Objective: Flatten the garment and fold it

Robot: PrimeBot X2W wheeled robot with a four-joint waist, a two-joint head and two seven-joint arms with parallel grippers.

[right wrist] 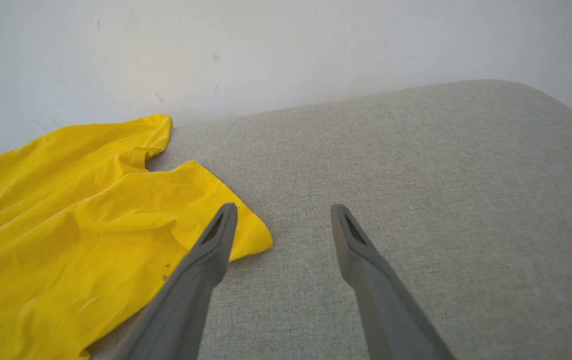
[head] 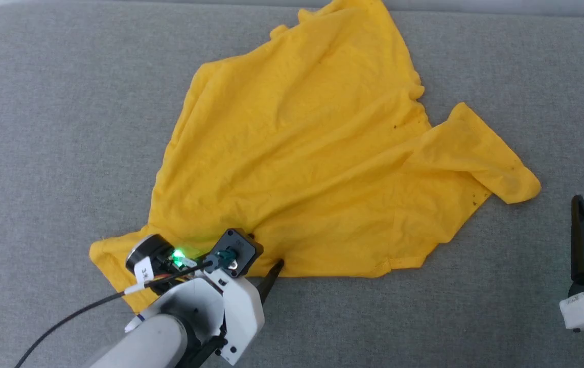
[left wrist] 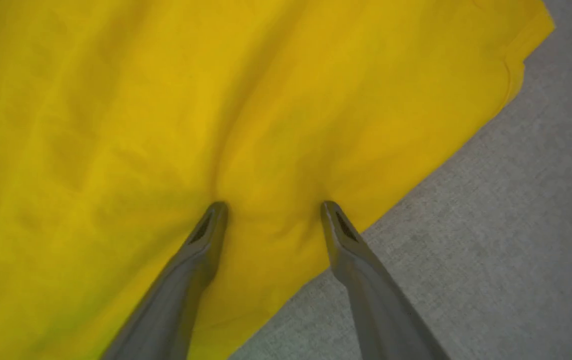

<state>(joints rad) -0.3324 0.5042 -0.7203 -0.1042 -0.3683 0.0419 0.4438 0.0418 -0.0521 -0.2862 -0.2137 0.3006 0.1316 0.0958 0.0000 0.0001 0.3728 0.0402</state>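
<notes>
Right, nearest me the left gripper sits at the near hem of the yellow T-shirt. Its two dark fingers are spread wide, both tips touching the cloth, with nothing pinched between them. A crease runs up the fabric from one tip. On the cable at that wrist hangs a small white tag with dark characters I can't make out, and a green light glows just beside it.

Over at my right, the right gripper hovers above bare grey upholstery, jaws wide apart and holding nothing. One finger lies close to the tip of the shirt's sleeve. The white body behind those fingers carries a line of print too small to read.

The T-shirt lies wrinkled but mostly spread out across the middle of the cushion. One corner is tucked beside my left wrist and the sleeve points out to the right. A few dark specks show near the sleeve seam.

Open grey surface runs along the near hem and out to both sides. The shirt's far end reaches the cushion's back edge, where a plain white wall rises. The cushion's far corners are rounded.
</notes>
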